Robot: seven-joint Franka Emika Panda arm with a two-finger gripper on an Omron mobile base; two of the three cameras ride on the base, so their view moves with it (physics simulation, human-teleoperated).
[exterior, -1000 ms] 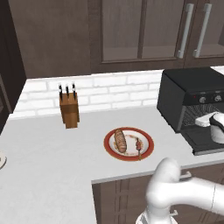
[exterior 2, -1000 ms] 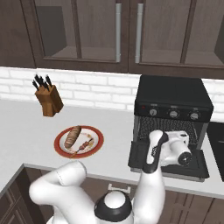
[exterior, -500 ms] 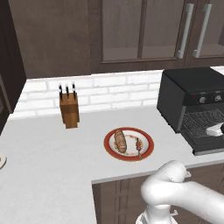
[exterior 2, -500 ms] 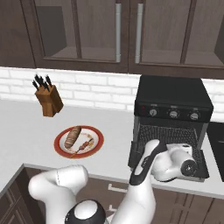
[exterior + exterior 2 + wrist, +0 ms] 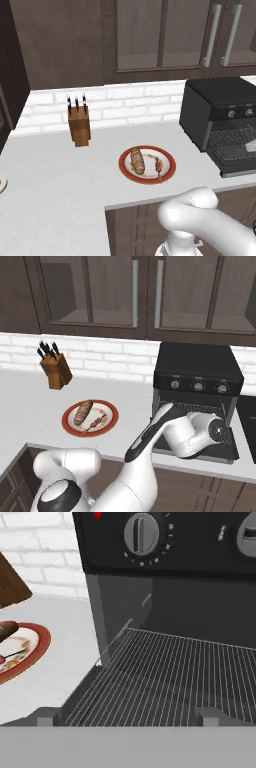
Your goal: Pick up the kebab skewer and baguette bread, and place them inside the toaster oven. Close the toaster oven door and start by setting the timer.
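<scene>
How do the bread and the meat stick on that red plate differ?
The baguette bread is plump, golden-brown with lighter slashes; the kebab skewer is a thin stick carrying small dark reddish chunks. The baguette bread is clearly wider and bulkier than the kebab skewer. The bread lies on the plate's left part in the left base view, the skewer on its right. Both lie flat on that plate, side by side.

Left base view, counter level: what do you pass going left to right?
Knife block → baguette → skewer, both on the plate → toaster oven, its door open.
</scene>
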